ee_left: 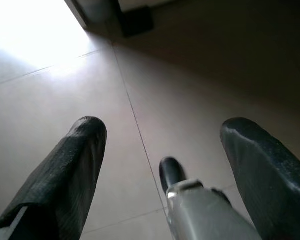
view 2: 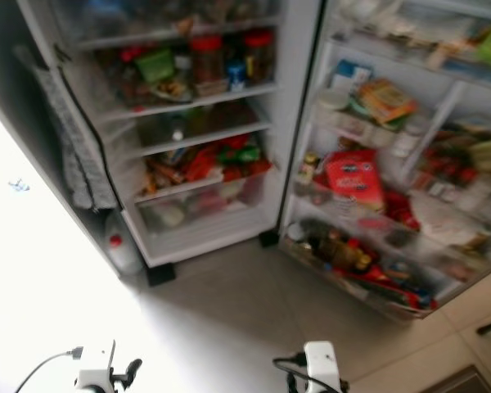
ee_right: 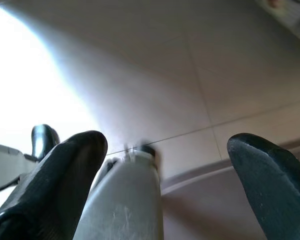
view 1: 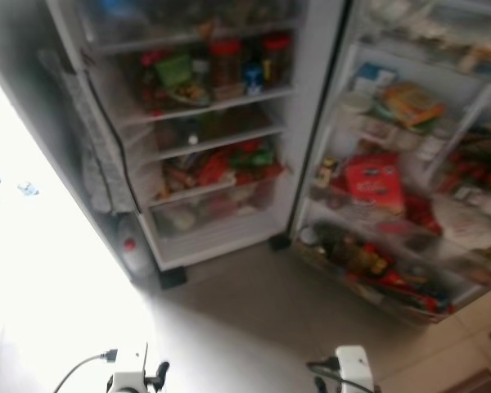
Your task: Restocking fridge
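We are standing before the open fridge (view 1: 204, 123), looking down at its shelves and at the door (view 1: 409, 172) swung wide on our right. The shelves are holding jars (view 1: 225, 61) and packets, and the door racks are carrying a red packet (view 1: 375, 182) and bottles, so most places are looking already full. A bottle (view 1: 133, 250) is standing on the floor (view 1: 254, 319) just beside the fridge, near its left corner; we are judging it may be waiting for restocking. Both arms are hanging low, pointing to the floor. The left gripper (ee_left: 165, 170) is keeping its fingers apart and holding nothing. The right gripper (ee_right: 165, 175) is likewise spread and carrying nothing.
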Robot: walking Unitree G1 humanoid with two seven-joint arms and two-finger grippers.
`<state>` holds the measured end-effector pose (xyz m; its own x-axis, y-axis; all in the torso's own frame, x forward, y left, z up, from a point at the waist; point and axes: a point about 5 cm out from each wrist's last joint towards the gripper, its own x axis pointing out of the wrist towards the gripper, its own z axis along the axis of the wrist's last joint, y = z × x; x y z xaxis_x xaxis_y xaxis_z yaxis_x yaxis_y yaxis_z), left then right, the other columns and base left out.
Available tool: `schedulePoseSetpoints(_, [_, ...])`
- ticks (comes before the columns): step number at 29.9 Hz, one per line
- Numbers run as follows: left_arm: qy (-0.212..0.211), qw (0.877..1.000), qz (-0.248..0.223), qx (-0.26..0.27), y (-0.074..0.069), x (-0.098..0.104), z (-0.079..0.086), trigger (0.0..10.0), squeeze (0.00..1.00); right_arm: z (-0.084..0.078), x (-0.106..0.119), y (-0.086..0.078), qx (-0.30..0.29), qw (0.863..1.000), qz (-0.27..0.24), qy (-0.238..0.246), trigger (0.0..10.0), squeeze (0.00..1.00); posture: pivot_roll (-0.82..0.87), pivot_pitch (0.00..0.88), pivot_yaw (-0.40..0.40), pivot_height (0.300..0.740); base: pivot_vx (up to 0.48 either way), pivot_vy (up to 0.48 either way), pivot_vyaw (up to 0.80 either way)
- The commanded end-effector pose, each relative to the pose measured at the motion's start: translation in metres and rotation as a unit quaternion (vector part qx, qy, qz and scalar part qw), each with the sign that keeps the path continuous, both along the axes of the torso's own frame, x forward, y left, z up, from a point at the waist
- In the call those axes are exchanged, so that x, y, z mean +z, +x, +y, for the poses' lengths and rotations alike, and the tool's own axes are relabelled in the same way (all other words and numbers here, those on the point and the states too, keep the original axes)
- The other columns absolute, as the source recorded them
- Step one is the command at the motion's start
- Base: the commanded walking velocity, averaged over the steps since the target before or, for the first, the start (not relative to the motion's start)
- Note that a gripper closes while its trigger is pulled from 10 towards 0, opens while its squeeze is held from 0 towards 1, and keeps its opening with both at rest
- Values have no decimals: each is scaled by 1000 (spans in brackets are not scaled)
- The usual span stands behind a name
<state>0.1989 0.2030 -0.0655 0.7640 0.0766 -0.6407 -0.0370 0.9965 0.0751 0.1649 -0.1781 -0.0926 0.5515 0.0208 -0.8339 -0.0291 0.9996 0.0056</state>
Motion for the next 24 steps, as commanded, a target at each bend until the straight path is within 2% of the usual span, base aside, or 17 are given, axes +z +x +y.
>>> schedulePoseSetpoints(1, [3,1000,24,3,-12,-7,1,10000,0,-2,2,4,1,1000,-5,-2,10000,0,-47,74,15,740,0,0,0])
schedulePoseSetpoints(11, [6,1000,29,-5,-12,-8,0,10000,0,-3,2,5,3,1000,-7,1,10000,0,-47,68,13,740,0,0,0])
schedulePoseSetpoints(19, [11,999,30,-7,-12,-7,1,10000,0,-12,4,5,0,1000,-7,-3,10000,0,-52,64,14,740,0,0,0])
schedulePoseSetpoints(24, [11,999,29,-6,-11,-7,1,10000,0,-13,4,5,1,1000,-8,-4,10000,0,-52,57,13,740,0,-252,0])
